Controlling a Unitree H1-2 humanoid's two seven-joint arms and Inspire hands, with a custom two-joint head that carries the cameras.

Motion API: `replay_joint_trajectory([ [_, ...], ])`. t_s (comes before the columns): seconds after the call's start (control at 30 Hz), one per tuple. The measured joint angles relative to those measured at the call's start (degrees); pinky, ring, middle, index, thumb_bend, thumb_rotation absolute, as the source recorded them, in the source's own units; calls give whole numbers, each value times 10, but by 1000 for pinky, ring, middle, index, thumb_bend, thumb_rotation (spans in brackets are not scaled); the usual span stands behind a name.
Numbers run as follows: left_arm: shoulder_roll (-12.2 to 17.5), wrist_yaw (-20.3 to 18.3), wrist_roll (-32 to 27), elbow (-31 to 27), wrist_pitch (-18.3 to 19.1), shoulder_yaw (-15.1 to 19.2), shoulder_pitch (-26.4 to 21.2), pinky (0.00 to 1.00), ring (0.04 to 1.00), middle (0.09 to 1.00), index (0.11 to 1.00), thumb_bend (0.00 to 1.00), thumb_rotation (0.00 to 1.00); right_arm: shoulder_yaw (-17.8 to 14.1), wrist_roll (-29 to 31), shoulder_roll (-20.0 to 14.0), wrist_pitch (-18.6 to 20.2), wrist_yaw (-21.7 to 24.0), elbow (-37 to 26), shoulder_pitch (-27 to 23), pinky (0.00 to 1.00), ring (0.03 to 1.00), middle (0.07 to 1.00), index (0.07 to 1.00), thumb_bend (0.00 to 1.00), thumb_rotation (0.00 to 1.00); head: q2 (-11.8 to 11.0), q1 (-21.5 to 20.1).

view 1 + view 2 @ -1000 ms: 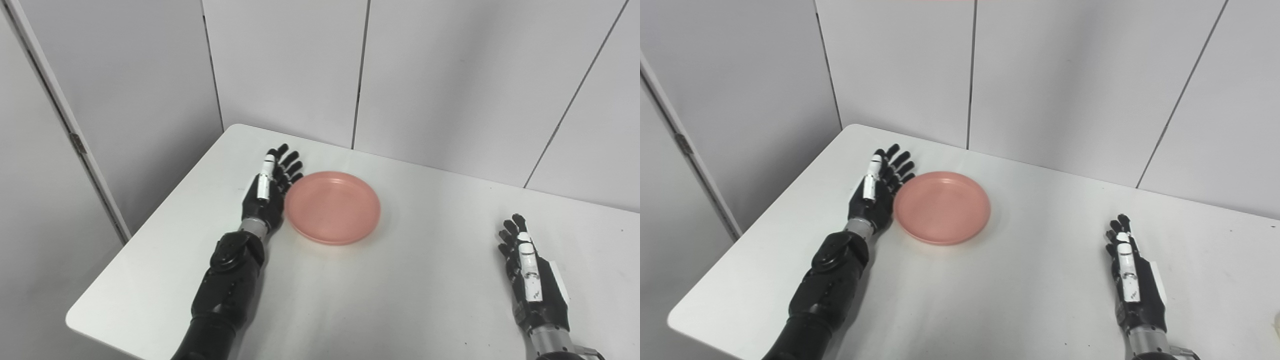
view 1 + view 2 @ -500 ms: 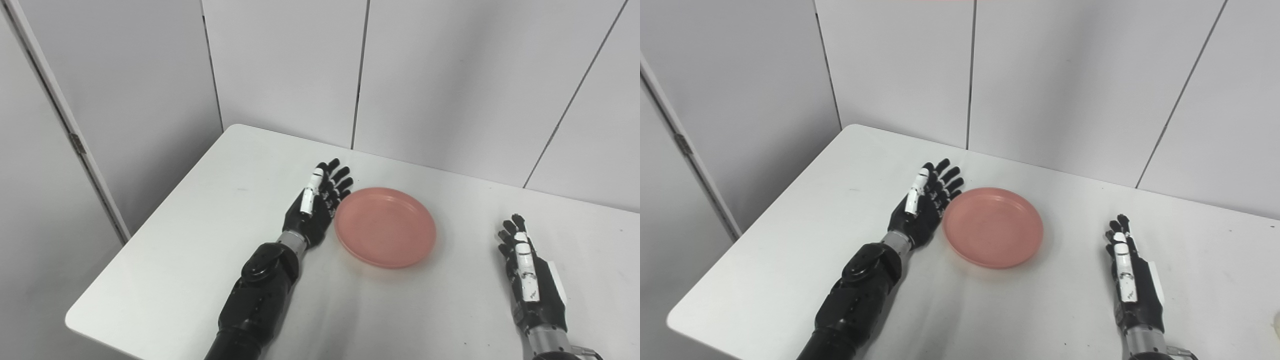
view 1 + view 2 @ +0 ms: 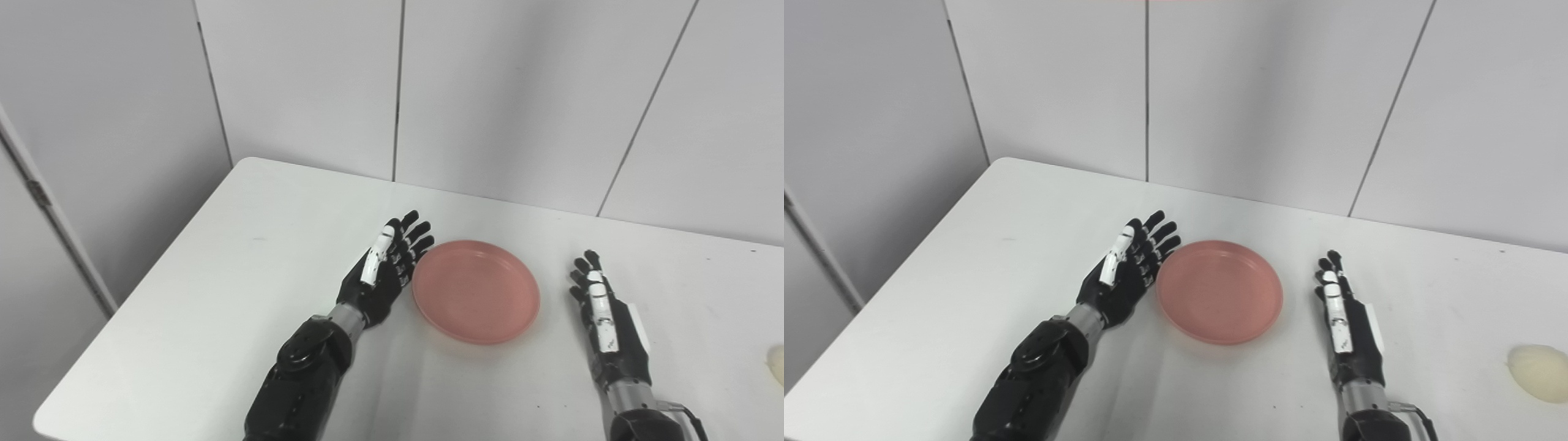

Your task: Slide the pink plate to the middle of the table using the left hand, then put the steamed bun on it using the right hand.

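Bun (image 3: pixel 1536 372) looks soft and light, lying on the tabletop (image 3: pixel 1029 220) well to the outer side of your right hand (image 3: pixel 1350 334), which is flat, fingers spread, empty. Cup it gently from the sides. Pink plate (image 3: pixel 1220 291) sits between your hands, your left hand (image 3: pixel 1127 275) open against its rim.

Bright, even, diffuse indoor light fills both views, with no harsh glare. The white table (image 3: pixel 968 245) looks slightly washed out. Soft, faint shadows lie on the table just below the near rim of the pink plate (image 3: pixel 1219 291) and beside the left arm. Focus is sharp throughout, with no motion blur. Wall panel seams behind the plate lean slightly outward towards the edges.
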Motion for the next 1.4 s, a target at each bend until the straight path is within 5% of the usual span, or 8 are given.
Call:
replay_joint_trajectory([
  [0.97,24,-42,3,-20,2,-21,23,919,919,924,932,462,1000,22,-46,22,-2,-54,14,-8,903,926,933,958,296,1000,11,-171],
  [1.4,38,-35,71,-6,-64,-29,26,904,895,912,915,494,999,18,-62,36,-5,-80,16,-11,878,906,919,938,380,1000,-4,-271],
])
